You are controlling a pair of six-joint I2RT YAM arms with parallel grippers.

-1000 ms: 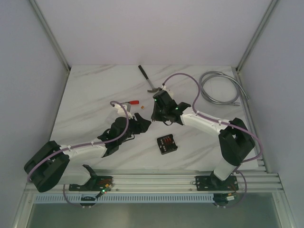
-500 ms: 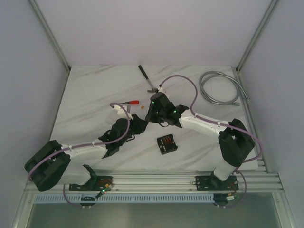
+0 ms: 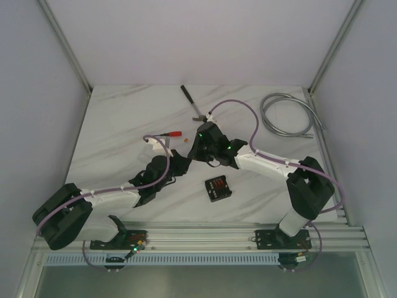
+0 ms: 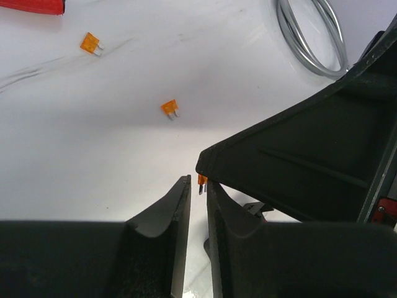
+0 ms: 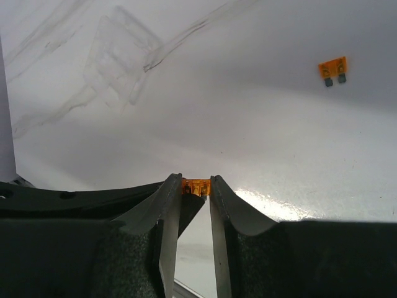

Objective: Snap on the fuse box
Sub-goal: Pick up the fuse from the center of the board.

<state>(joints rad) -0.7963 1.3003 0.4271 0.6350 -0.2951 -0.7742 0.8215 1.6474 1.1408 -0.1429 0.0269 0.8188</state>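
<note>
The fuse box (image 3: 218, 188), a small black square with red fuses in its slots, lies on the table near the front, apart from both grippers. Behind it and to its left my two grippers meet tip to tip. My right gripper (image 5: 196, 185) (image 3: 197, 153) is shut on a small orange fuse (image 5: 196, 186), pinched at its fingertips. My left gripper (image 4: 198, 182) (image 3: 187, 162) has its jaws a narrow gap apart, and that same orange fuse (image 4: 201, 180) sits at their tips, close to the right-hand finger. The right gripper's black finger (image 4: 310, 161) fills the view beside it.
Loose orange fuses (image 4: 90, 43) (image 4: 170, 108) (image 5: 332, 68) lie on the marble. A red-handled tool (image 3: 172, 133) and a black-handled tool (image 3: 191, 100) lie further back. A grey cable coil (image 3: 288, 115) sits at the back right. A clear plastic piece (image 5: 118, 56) rests on the table.
My left gripper's jaws have narrowed. The right gripper has shifted left with its fuse until its tips meet the left gripper's.
</note>
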